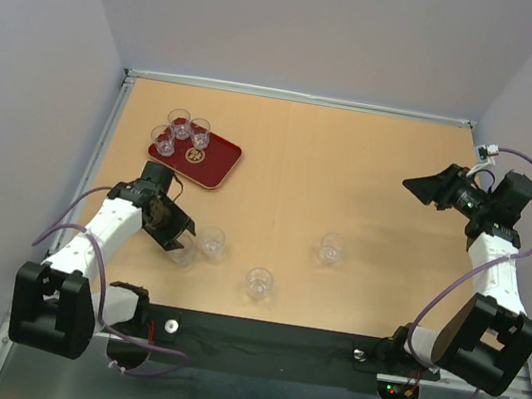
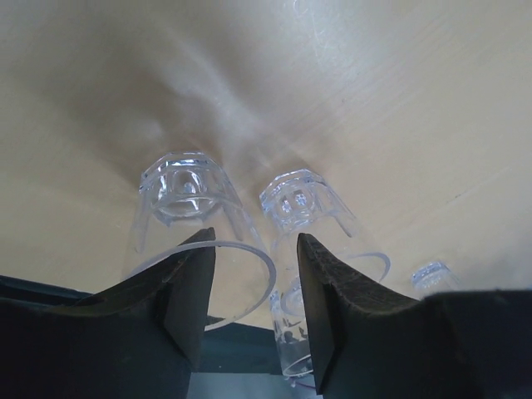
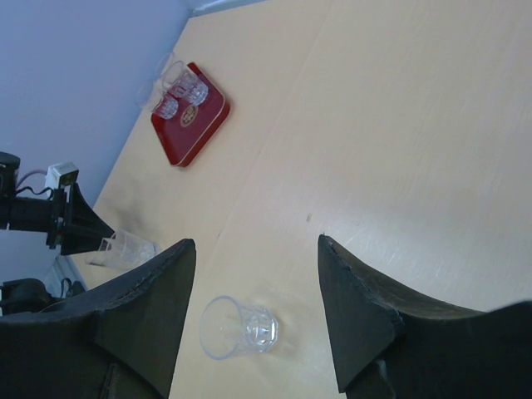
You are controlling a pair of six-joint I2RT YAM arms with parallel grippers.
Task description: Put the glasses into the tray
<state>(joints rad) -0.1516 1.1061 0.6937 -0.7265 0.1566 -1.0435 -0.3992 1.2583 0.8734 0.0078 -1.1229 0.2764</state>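
Observation:
The dark red tray (image 1: 220,167) lies at the back left with three clear glasses (image 1: 179,123) standing on it; it also shows in the right wrist view (image 3: 199,133). Several more glasses stand on the table: two close together (image 1: 211,242) by my left gripper, one (image 1: 258,281) near the front middle, and one (image 1: 331,248) right of centre. My left gripper (image 1: 174,233) (image 2: 253,274) is open, its jaws astride the near rim of one glass (image 2: 187,195), with a second glass (image 2: 299,204) just beside it. My right gripper (image 1: 420,186) (image 3: 253,266) is open and empty, raised over the right side, with one glass (image 3: 241,326) off to its front left.
A metal rail (image 1: 102,148) edges the table on the left and at the back, with grey walls behind. A black strip (image 1: 264,341) runs along the near edge between the arm bases. A third glass (image 2: 432,274) shows at the right of the left wrist view.

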